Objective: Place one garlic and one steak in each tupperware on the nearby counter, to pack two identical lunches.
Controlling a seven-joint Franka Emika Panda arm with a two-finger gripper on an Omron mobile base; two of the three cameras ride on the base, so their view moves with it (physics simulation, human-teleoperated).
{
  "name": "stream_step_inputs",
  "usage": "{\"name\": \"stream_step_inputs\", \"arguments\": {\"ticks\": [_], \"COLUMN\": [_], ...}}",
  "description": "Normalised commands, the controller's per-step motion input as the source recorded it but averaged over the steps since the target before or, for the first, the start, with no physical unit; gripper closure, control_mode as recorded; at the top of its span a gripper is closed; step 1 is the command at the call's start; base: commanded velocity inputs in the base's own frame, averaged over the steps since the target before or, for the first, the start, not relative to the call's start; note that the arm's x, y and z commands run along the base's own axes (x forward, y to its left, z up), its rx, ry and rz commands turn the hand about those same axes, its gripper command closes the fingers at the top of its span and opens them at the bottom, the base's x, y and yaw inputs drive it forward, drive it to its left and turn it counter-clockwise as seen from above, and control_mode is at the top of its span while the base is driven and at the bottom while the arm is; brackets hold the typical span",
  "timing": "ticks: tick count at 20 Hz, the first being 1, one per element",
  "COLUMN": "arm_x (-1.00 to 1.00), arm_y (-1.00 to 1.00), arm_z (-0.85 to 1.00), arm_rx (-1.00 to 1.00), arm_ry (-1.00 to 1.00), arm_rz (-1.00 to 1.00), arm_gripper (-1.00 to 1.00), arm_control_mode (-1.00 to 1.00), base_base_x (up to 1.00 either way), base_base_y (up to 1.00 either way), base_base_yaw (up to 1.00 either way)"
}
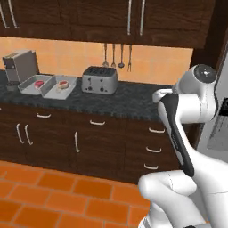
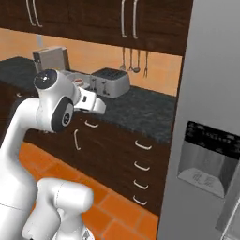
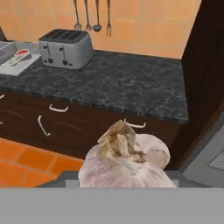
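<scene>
Hand view: garlic [image 3: 127, 162] in tool, level toward counter [image 3: 131, 83].

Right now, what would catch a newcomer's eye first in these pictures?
A large pale garlic bulb looms at the bottom of the hand view, carried in the pincer. Beyond it, a silver toaster stands on the dark speckled counter. To the toaster's left sit two grey tupperware, each already holding a red steak.

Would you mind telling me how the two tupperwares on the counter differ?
The left tupperware holds a deep red steak; the right tupperware holds a pinker steak with a pale rim. The right one sits nearer the toaster. Both are grey, shallow, rectangular and without garlic.
</scene>
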Motion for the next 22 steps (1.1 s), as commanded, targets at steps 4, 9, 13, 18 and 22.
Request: {"name": "stream_step_inputs", "arguments": {"ticks": [4, 9, 13, 18, 22], "arm_x": [0.00, 0.00, 0.00, 0.00, 0.00], "arm_y": [0.00, 0.00, 0.00, 0.00, 0.00], "arm_z": [0.00, 0.00, 0.00, 0.00, 0.00], "arm_rx": [0.00, 0.00, 0.00, 0.00, 0.00], "arm_ry": [0.00, 0.00, 0.00, 0.00, 0.00], "arm_rz": [0.00, 0.00, 0.00, 0.00, 0.00], "arm_gripper": [1.00, 1.00, 1.00, 1.00, 1.00], "arm_control_mode": [1.00, 1.00, 1.00, 1.00, 1.00], "base_base_x": [0.62, 0.95, 1.00, 1.00, 1.00], "base_base_y": [0.97, 0.94, 0.93, 0.43, 0.30], "base_base_yaw": [0.52, 0.46, 0.31, -0.02, -0.49]}}
